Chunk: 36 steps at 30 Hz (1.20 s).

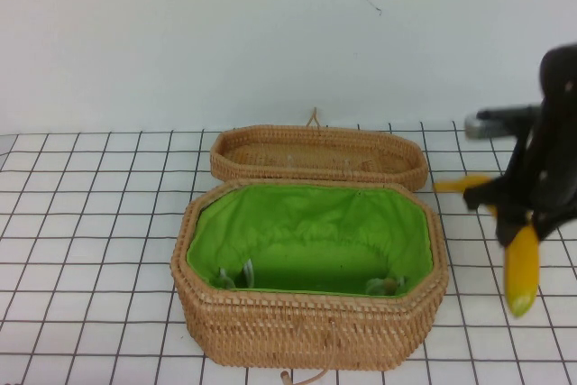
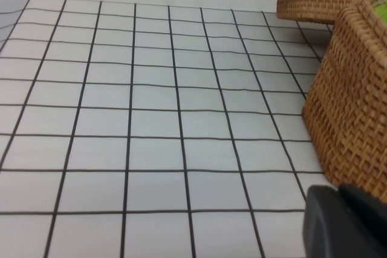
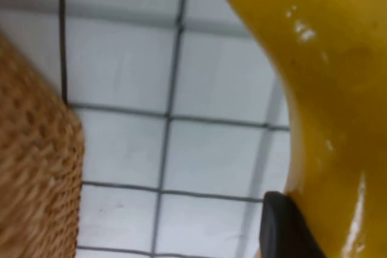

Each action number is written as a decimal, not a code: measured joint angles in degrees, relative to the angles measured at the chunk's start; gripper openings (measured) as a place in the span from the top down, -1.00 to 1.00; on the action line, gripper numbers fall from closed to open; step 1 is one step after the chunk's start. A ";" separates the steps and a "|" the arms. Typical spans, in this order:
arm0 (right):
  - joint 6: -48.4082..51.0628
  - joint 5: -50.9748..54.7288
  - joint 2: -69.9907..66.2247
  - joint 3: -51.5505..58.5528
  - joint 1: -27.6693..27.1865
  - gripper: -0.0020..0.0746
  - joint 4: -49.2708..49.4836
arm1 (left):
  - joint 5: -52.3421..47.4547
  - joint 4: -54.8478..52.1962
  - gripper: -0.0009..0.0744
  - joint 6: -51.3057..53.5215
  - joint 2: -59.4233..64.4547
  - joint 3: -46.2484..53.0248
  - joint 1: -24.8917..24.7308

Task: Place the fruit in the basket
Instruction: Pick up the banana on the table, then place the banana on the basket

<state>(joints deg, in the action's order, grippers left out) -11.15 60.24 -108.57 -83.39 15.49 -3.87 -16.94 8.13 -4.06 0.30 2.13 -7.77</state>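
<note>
The tan wicker basket [image 1: 306,331] stands open at the table's front centre, with green lining and its woven lid [image 1: 320,155] lying open behind it. My right gripper [image 1: 523,209] is to the right of the basket, above the table, shut on the yellow banana [image 1: 521,268]. The banana hangs down from it, one end pointing toward the table. In the right wrist view the banana [image 3: 320,77] fills the right part of the frame against a dark finger [image 3: 287,228], with the basket's wall [image 3: 30,167] nearby. My left gripper [image 2: 344,222] is out of the high view, in front and to the left of the basket.
The table is a white sheet with a black grid [image 1: 90,223]. A plain white wall stands behind. Open grid surface lies left of the basket [image 2: 151,119] and to its right under the banana.
</note>
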 joint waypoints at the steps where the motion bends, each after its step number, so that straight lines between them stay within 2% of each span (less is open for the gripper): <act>1: 0.00 0.52 0.97 -1.16 0.00 0.95 -0.75 | 0.00 0.00 0.98 0.00 0.00 0.00 0.00; 8: 0.84 7.85 7.52 -15.40 0.10 0.95 -0.73 | 0.00 0.00 0.98 0.00 0.00 0.00 0.00; 11: 5.33 11.01 8.23 -22.35 0.23 0.95 3.87 | 0.00 0.00 0.98 0.00 0.00 0.00 0.00; 15: 16.29 12.79 8.23 -27.64 3.16 0.95 12.00 | 0.00 0.00 0.98 0.00 0.00 0.00 0.00; 21: 33.39 10.96 6.53 -27.76 11.31 0.95 13.00 | 0.00 0.00 0.97 0.00 0.00 0.00 0.00; 27: 44.59 12.10 0.78 -27.76 16.45 0.95 13.00 | 0.00 0.00 0.98 0.00 0.00 0.00 0.00; 34: 46.63 14.23 -6.33 -27.76 19.69 0.94 13.55 | 0.00 0.00 0.98 0.00 0.00 0.00 0.00; 36: 46.63 14.64 -8.04 -27.76 20.27 0.89 13.73 | 0.00 0.00 0.98 0.00 0.00 0.00 0.00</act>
<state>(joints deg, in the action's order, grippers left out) 35.47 74.88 -116.61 -111.15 35.75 9.85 -16.94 8.13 -4.06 0.30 2.13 -7.77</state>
